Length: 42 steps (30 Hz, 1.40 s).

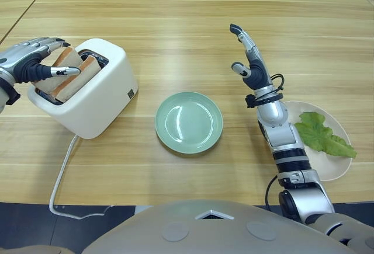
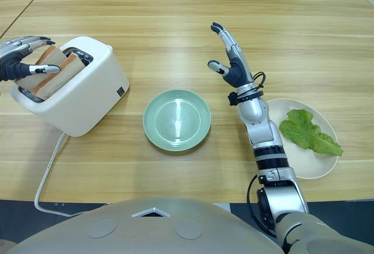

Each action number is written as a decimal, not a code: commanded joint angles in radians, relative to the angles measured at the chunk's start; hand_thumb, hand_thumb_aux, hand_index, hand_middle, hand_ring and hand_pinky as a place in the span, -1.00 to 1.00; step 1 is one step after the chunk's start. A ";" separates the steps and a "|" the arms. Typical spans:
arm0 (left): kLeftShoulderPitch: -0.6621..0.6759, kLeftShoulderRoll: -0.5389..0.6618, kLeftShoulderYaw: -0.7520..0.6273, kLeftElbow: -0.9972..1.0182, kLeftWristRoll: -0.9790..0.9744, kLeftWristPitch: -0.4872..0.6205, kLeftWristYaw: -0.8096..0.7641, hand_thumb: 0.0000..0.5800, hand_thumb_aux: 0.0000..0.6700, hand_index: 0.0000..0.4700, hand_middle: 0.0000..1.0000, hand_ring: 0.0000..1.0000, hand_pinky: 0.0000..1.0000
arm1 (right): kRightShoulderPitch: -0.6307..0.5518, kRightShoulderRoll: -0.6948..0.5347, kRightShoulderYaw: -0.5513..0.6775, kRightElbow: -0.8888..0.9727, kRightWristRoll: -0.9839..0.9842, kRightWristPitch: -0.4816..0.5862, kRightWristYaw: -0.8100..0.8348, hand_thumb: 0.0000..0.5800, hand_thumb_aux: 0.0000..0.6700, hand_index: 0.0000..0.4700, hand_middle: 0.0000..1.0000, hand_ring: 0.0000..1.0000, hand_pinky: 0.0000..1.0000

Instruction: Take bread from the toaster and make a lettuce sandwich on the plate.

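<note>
- Left of the green plate (image 1: 189,143), well apart from it, the white toaster (image 1: 96,105) sits on the wood table (image 1: 175,20). It's upright, w/ slots facing up.
- Bread (image 1: 82,74): 2 slices, both in the toaster slots, tops sticking out. None on the plate.
- Left hand (image 1: 29,61) is on the toaster's far side from the plate. Its fingers are spread open over the top of the bread and the thumb lies across a slice face, so it looks like it's reaching for the slice farther from the plate. Can't tell if that slice is lifted at all.
- Right hand (image 1: 250,60) is just right of the plate, raised off the table, fingers stretched out, palm bare, holding nothing.
- Lettuce (image 1: 318,132) is one leaf lying on a white dish (image 1: 333,169), further right of the plate, beyond the right arm. Nothing is touching it.
- The plate itself has nothing on it.
- Toaster cord (image 1: 61,166) trails off toward the table's near edge, left of the plate.
- Progress, my read: very early, approx step 1 of the job, w/ the grip on the 1st slice not yet made.
- Left to do:
  - pull slice 1 and set it on the plate
  - fetch the leaf and lay it on top
  - pull slice 2 and cap it
</note>
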 commanded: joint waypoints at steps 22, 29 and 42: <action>-0.077 -0.022 -0.037 0.097 -0.011 -0.028 -0.028 1.00 1.00 1.00 -1.00 -1.00 -1.00 | 0.023 -0.013 0.000 -0.027 -0.007 0.023 0.006 -1.00 -1.00 -1.00 -1.00 -1.00 -1.00; -0.134 -0.029 0.020 0.030 -0.056 -0.010 -0.024 1.00 1.00 1.00 -1.00 -1.00 -1.00 | 0.015 -0.012 0.002 -0.019 -0.008 0.025 0.006 -1.00 -1.00 -1.00 -1.00 -1.00 -1.00; -0.521 -0.022 0.034 -0.143 -0.371 0.089 -0.275 1.00 1.00 1.00 -1.00 -1.00 -1.00 | -0.005 -0.020 -0.012 -0.108 -0.035 0.048 -0.012 -1.00 -1.00 -1.00 -1.00 -1.00 -1.00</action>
